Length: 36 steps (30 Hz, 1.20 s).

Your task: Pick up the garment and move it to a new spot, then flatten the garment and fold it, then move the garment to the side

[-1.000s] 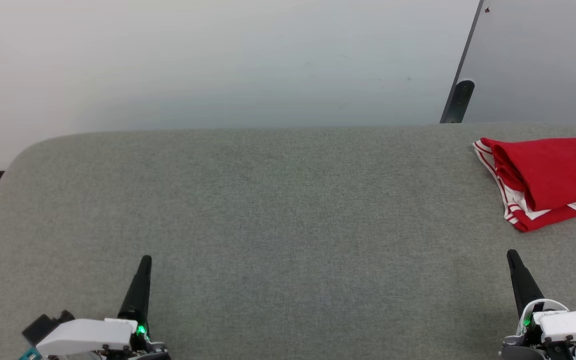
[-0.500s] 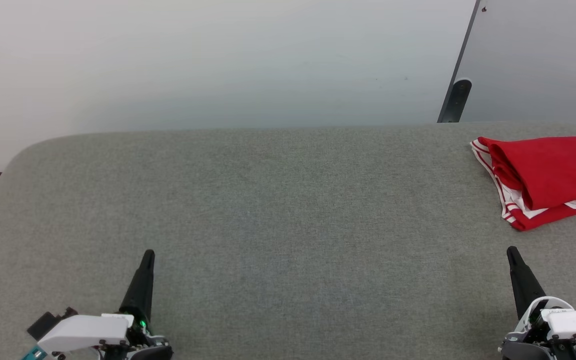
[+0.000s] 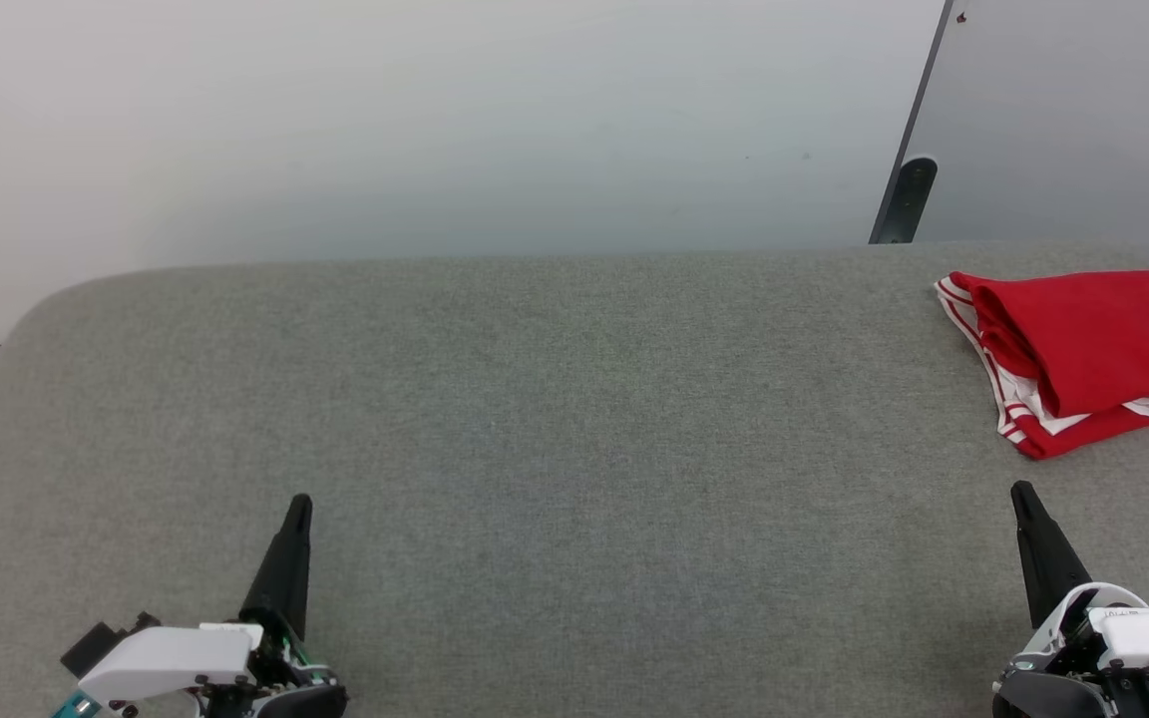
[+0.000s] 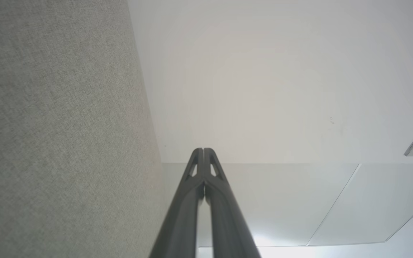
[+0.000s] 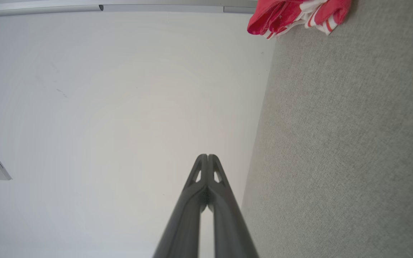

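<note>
Nearest the robot, the left claw (image 3: 297, 502) sits at the lower left of the head view. Its two dark fingers are pressed together into a single point and hold nothing. The left wrist view shows the same claw (image 4: 203, 150) with its tips meeting and no gap between them. At the lower right, the right claw (image 3: 1021, 491) is likewise fully closed and empty, and its own wrist view shows its fingertips touching (image 5: 207, 156). Both claws point away from the robot over the grey fabric-covered counter (image 3: 574, 449), well apart from each other.

Farther out, on the counter's far right corner, lies the garment (image 3: 1083, 349), folded into a compact red bundle with white and red-white striped trim showing along its left and near edges. It lies beyond the right claw, clear of it, and appears at the top of the right wrist view (image 5: 292, 16). Behind the counter stands a pale wall (image 3: 435, 120), with a grey panel (image 3: 1083, 110) leaning at the far right.
</note>
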Available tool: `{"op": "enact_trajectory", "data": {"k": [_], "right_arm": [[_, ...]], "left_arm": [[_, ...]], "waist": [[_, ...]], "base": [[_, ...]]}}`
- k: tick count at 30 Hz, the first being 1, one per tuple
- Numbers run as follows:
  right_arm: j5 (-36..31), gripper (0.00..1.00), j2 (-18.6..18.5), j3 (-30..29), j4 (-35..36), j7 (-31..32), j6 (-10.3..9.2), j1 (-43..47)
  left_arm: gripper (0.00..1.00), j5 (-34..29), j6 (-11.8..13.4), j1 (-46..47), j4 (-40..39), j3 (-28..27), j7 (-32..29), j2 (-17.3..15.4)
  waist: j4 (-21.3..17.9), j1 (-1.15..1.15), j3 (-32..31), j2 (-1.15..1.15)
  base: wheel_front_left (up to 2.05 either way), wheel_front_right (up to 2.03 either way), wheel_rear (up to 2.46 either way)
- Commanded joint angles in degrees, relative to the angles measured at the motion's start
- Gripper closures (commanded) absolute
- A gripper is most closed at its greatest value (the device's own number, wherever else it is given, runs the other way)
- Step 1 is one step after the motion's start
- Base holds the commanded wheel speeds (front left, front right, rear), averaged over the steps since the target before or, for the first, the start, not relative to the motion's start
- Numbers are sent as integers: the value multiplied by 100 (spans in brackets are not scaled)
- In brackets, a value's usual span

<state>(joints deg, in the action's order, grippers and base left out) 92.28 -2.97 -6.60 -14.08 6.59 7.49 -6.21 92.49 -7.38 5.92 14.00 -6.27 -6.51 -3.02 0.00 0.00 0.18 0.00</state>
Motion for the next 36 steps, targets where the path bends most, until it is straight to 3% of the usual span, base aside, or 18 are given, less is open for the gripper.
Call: {"op": "enact_trajectory", "data": {"k": [1, 36], "right_arm": [[23, 100, 24, 2, 9, 14, 0, -9], [24, 100, 24, 4, 9, 13, 0, -8]], "left_arm": [[100, 13, -20, 62, 11, -21, 2, 7], [100, -2, -20, 63, 11, -31, -11, 16]], "waist": [[0, 0, 0, 0], [0, 0, 0, 0]], "base": [[0, 0, 0], [0, 0, 0]]}}
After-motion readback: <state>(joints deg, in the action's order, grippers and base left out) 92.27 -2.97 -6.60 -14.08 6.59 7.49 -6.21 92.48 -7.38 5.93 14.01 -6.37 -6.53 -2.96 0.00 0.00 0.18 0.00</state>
